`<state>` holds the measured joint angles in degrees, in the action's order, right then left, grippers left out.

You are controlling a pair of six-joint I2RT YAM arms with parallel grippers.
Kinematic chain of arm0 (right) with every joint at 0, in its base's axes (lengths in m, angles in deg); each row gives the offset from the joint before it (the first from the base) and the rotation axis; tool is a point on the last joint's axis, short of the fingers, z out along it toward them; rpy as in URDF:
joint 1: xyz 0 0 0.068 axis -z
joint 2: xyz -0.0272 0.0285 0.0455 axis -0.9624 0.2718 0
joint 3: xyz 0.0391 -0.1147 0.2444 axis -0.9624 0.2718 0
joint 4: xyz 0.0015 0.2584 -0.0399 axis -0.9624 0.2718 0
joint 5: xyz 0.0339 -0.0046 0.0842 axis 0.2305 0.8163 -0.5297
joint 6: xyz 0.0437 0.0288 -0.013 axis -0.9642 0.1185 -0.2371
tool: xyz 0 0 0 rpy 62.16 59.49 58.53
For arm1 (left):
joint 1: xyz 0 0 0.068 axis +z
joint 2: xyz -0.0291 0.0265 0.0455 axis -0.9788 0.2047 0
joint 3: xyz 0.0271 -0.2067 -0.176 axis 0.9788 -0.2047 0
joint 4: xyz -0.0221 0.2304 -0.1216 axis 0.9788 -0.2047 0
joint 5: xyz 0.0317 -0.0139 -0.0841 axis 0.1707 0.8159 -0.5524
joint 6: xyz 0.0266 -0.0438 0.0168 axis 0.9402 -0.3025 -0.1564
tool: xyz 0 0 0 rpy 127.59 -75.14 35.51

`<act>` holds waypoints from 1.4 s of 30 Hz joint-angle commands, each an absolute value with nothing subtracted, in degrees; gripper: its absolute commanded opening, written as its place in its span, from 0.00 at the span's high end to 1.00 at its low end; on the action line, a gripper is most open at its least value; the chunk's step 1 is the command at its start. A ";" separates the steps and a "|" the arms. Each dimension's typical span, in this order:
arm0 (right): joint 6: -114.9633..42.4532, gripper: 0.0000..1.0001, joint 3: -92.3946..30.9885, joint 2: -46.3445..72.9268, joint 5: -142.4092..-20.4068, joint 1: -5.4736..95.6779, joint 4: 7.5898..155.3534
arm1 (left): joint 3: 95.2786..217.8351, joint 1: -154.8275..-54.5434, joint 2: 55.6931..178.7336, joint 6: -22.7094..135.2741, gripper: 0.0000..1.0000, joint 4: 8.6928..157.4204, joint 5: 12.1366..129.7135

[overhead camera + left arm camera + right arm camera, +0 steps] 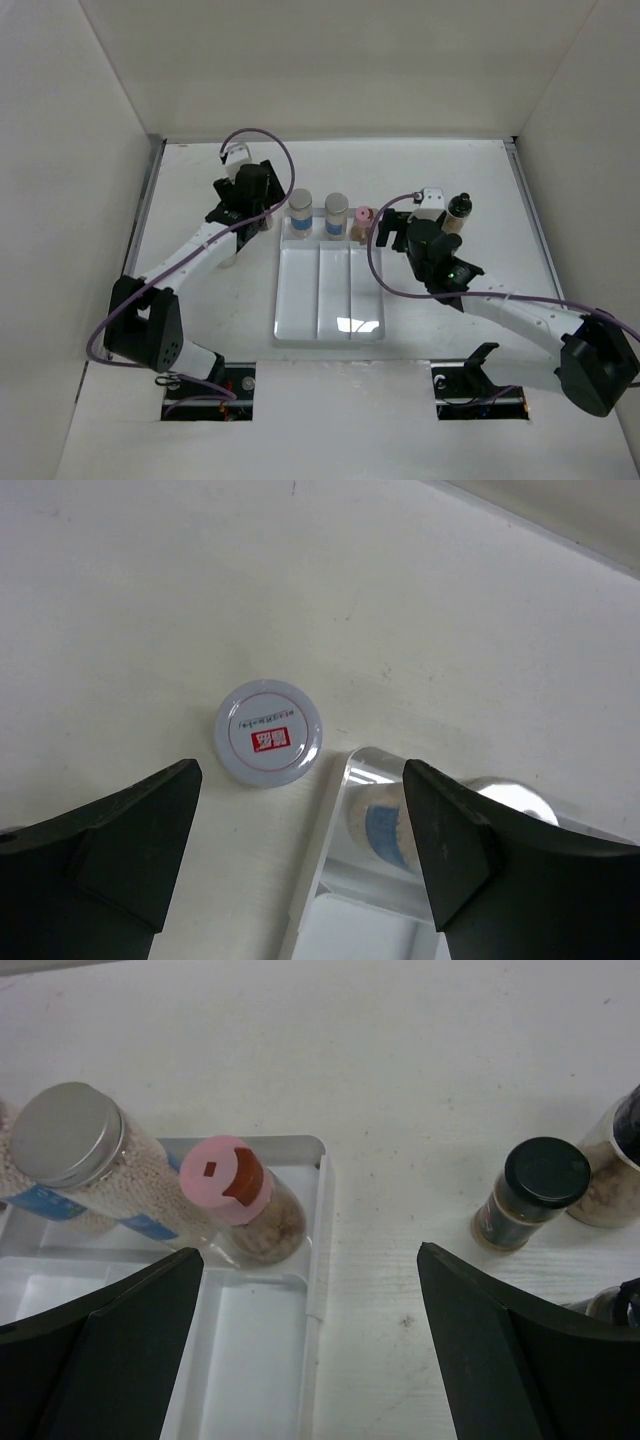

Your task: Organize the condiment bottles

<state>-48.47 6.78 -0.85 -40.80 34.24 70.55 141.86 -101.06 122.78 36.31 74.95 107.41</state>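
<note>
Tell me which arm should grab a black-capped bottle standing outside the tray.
Right. The right gripper, open, is next to the black-capped bottle, right of the tray; the left gripper is across the tray over a white-lidded jar.

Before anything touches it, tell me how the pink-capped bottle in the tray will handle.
The pink-capped bottle stands narrow and tall in the white tray, so a sideways push would probably tip it. Its round, clear body looks smooth: possibly slippery, and likely to roll if toppled.

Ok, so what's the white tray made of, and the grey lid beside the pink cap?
The white tray looks like glossy plastic: a bright glare shines off it. The grey jar lid looks like brushed metal, with a dull sheen, though it could be coated plastic.
</note>
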 commanded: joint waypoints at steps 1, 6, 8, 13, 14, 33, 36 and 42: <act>-48.69 0.05 6.79 -3.01 -41.51 34.81 65.76 | 148.10 -100.03 125.90 36.22 0.18 72.70 106.96; -48.34 0.02 6.79 -3.63 -41.07 34.81 65.76 | 151.45 -98.44 131.54 36.48 0.18 69.79 107.22; -48.16 0.01 6.87 -4.42 -40.98 34.81 66.02 | 151.01 -98.18 132.42 36.49 0.18 69.96 107.92; -48.60 0.01 7.67 -6.27 -41.25 34.99 65.58 | 150.75 -97.83 135.05 36.57 0.18 69.70 109.16; -48.60 0.00 7.67 -6.53 -41.25 34.99 65.58 | 150.66 -97.74 135.58 36.57 0.18 69.88 108.98; -48.43 0.00 8.19 -6.18 -41.86 34.90 64.18 | 150.48 -98.00 135.25 36.40 0.62 74.10 108.28; -48.34 0.00 8.19 -5.91 -41.86 34.81 64.18 | 148.99 -98.88 128.93 36.57 0.63 75.23 109.50; -48.51 0.00 8.46 -6.44 -41.69 35.07 64.00 | 146.00 -101.51 116.79 37.10 0.63 74.89 111.53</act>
<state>-48.49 8.24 -5.40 -41.28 34.79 67.27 145.69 -100.05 125.66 36.55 68.99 108.18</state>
